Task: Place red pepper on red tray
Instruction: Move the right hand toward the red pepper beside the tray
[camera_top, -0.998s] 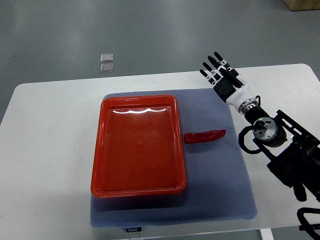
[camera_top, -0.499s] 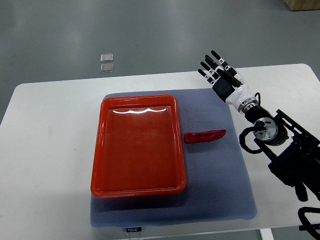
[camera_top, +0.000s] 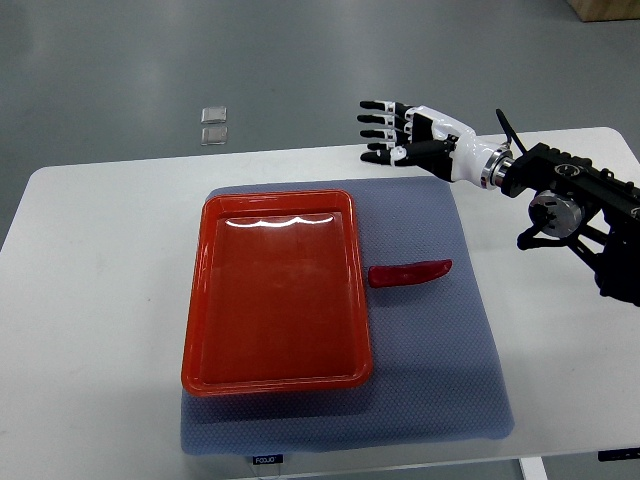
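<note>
A long red pepper (camera_top: 410, 273) lies on the blue-grey mat (camera_top: 430, 340), just right of the red tray (camera_top: 275, 372), which holds nothing. My right hand (camera_top: 392, 132) hovers over the table's far edge, well beyond the pepper, its fingers spread and pointing left, holding nothing. Its black forearm (camera_top: 570, 200) comes in from the right edge. No left arm shows.
The mat lies on a white table (camera_top: 100, 300). Two small clear squares (camera_top: 213, 125) sit on the grey floor beyond the table. A cardboard box corner (camera_top: 605, 8) shows at the top right.
My right arm has swung back. The hand has moved left and farther off, and has turned so the fingers point left instead of up-left. The pepper and tray have not moved.
</note>
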